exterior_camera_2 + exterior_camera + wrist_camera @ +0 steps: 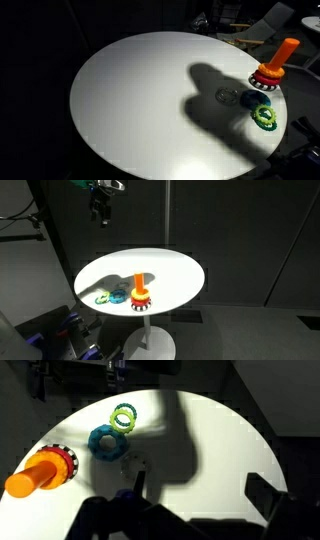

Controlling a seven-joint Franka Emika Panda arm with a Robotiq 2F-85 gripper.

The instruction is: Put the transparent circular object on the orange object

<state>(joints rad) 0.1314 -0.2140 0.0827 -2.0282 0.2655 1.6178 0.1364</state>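
Black end effector [102,220] high; exterior view

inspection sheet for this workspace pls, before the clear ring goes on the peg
surface: round white table, lit, with the arm's shadow across it
job's things: clear ring flat on the table, faint, apart from the peg; orange peg upright on its striped base, rings stacked on it
clutter: blue ring and green ring flat on the table near the base
end effector: open, empty, well above the table
cables: black ones at the upper left of exterior view 1
surroundings: dark room; pale furniture behind the table, too dim to name
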